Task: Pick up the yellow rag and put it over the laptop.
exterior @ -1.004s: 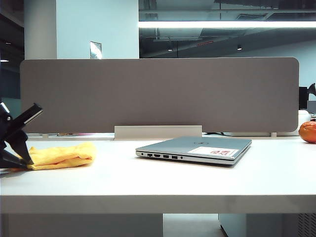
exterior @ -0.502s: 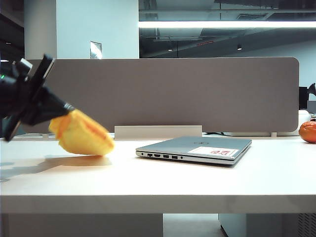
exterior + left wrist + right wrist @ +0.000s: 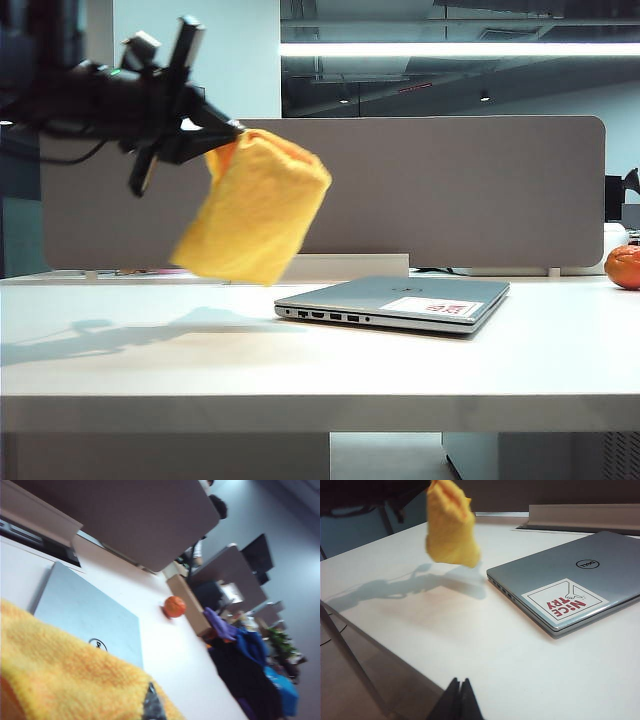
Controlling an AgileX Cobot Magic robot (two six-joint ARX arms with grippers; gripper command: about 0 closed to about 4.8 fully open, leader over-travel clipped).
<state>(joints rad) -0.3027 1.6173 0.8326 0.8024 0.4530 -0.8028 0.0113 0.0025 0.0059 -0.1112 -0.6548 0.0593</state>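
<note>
**Yellow rag held in the air beside the laptop**

The left pincer (image 3: 222, 135) is raised high above the desk (image 3: 300, 360), at about ten o'clock in the exterior view, and is clamped on the top edge of the yellow rag (image 3: 255, 210). The rag hangs free from it, clear of the desk, its lower end dangling just above and to the nine o'clock side of the laptop (image 3: 395, 303); a shadow of arm and cloth lies on the desk below. In the left wrist view the rag (image 3: 65, 675) fills the near part of the picture, with one dark fingertip (image 3: 152, 707) pressed against it and the laptop lid (image 3: 85, 617) showing beyond.

The laptop lies closed and flat near the middle of the desk, ports facing the exterior camera, a white sticker (image 3: 565, 600) with red letters on its lid. An orange fruit (image 3: 624, 267) sits at the desk's far three o'clock edge, well apart from the laptop. A grey partition (image 3: 450, 190) stands along the back.

The right pincer (image 3: 460, 700) is low over the near part of the desk, its two fingers pressed together with nothing between them, well apart from laptop (image 3: 570, 580) and rag (image 3: 451, 525)
</note>
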